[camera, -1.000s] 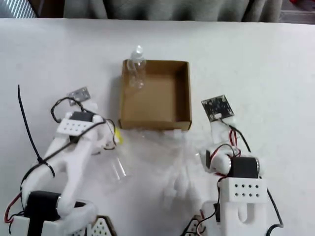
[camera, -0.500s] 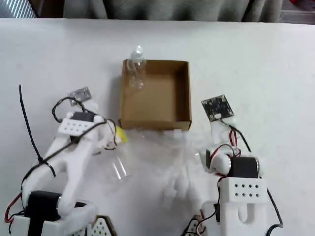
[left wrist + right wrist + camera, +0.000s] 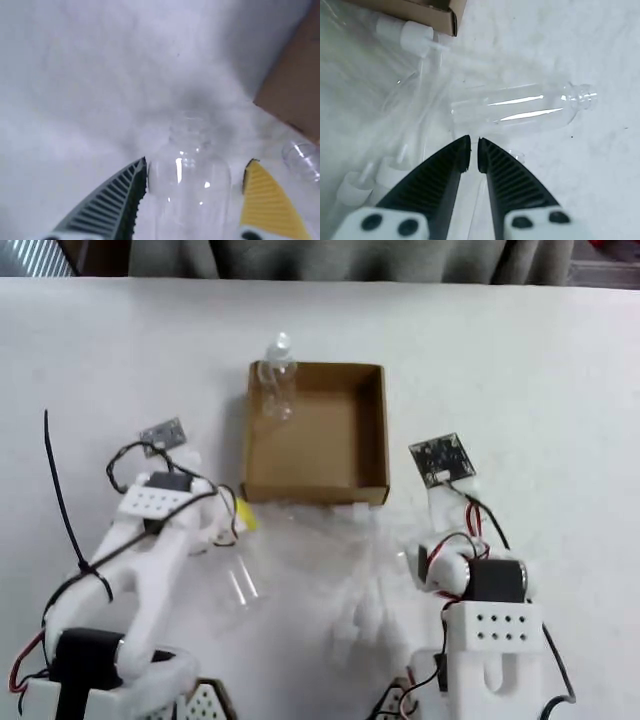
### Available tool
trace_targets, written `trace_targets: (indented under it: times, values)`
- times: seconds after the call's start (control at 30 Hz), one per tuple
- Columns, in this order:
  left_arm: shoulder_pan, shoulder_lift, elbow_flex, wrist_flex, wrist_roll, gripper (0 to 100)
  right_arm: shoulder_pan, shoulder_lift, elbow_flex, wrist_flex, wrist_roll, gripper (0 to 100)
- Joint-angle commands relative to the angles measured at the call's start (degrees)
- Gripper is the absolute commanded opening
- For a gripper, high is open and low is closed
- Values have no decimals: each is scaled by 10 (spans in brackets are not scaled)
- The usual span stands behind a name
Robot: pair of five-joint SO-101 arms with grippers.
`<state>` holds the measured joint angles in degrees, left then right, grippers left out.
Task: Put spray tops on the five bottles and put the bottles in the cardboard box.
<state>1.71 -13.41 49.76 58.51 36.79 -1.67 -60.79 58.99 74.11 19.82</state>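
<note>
While gaping wide, the left tool (image 3: 197, 164) flanks a bottle (image 3: 189, 181).

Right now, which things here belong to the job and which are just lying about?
Job: brown cardboard box; capped clear plastic bottle at its corner; uncapped clear bottle at left hand; second uncapped bottle by right hand; white spray tops.
Other: white table; grey curtain.

White table (image 3: 540, 350), grey curtain (image 3: 350, 258) hanging in folds behind its far edge
</note>
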Motion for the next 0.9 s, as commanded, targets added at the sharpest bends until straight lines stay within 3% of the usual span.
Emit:
trace_targets:
  times: [0.0, 0.4, 0.6, 0.67, 0.8, 0.87]
  values:
    - [7, 1, -2, -9, -10, 299, 5, -7, -6, -10, 7, 17]
    - [12, 77, -22, -23, -18, 297, -11, -7, -6, -10, 4, 17]
    - [12, 50, -21, -25, -18, 295, -11, -7, -6, -10, 4, 17]
    - [12, 40, -20, -25, -18, 252, -12, -7, -6, -10, 4, 17]
    - [11, 29, -22, -28, -18, 3, -13, -7, -6, -10, 4, 17]
    - [11, 23, -21, -30, -18, 62, -13, -7, -6, -10, 4, 17]
